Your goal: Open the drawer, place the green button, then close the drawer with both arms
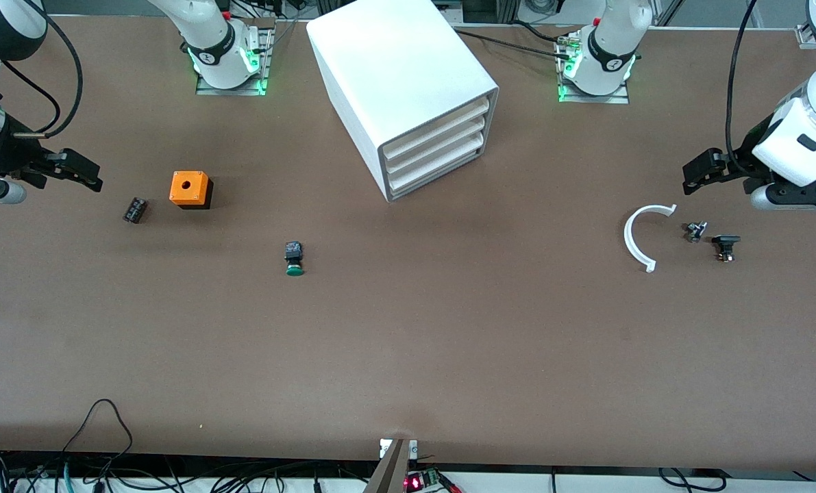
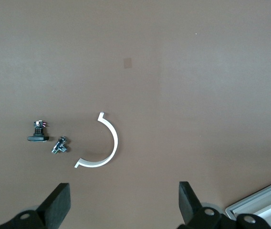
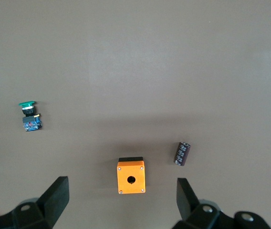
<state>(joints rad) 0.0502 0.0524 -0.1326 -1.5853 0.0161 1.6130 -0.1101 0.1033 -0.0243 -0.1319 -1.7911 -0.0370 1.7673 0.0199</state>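
Note:
The white cabinet stands between the two arm bases, with all three drawers pushed in. The drawer is the lowest one. The button, with a green cap and a black body, lies on its side on the table, nearer the front camera than the cabinet; in the right wrist view the button lies apart from the fingers. My right gripper hangs open and empty over the right arm's end of the table. At the left arm's end, my left gripper is also open and empty.
An orange cube with a hole and a small black cylinder lie under the right gripper. A white curved strip and two small metal parts lie under the left gripper.

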